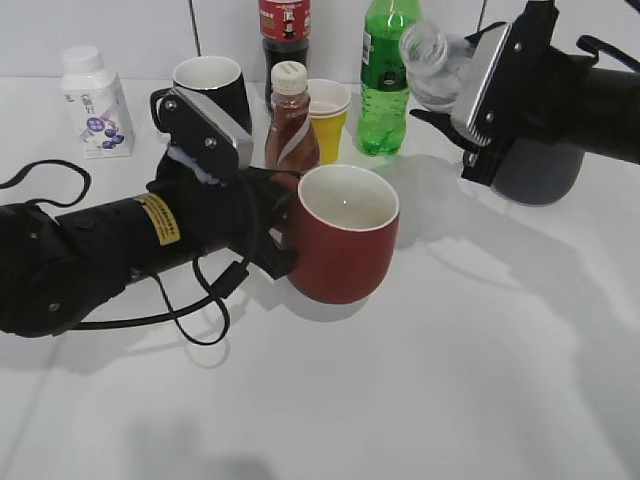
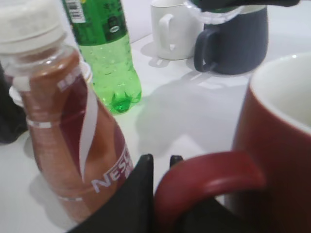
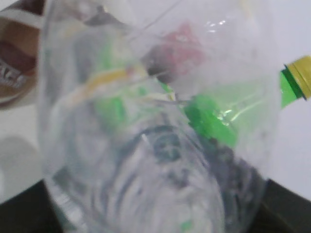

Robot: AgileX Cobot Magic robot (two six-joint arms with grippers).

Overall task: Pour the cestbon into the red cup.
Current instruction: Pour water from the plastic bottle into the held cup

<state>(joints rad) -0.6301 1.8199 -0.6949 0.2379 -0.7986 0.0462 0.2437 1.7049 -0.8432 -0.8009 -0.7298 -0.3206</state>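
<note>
The red cup (image 1: 345, 248) is held up off the table, slightly tilted, its white inside showing. My left gripper (image 1: 280, 230) is shut on its red handle (image 2: 204, 182), black fingers on both sides (image 2: 163, 167). My right gripper (image 1: 470, 90) holds the cestbon (image 1: 432, 62), a clear ribbed bottle, tilted with its open mouth toward the left, above and to the right of the cup. In the right wrist view the clear bottle (image 3: 146, 145) fills most of the frame, with the black fingers showing at both bottom corners.
Behind the cup stand a brown Nescafe bottle (image 1: 290, 120), a yellow paper cup (image 1: 328, 115), a black mug (image 1: 210, 90), a bright green bottle (image 1: 385, 85), a cola bottle (image 1: 284, 35) and a white bottle (image 1: 95, 102). A dark grey mug (image 1: 540, 170) sits under my right arm.
</note>
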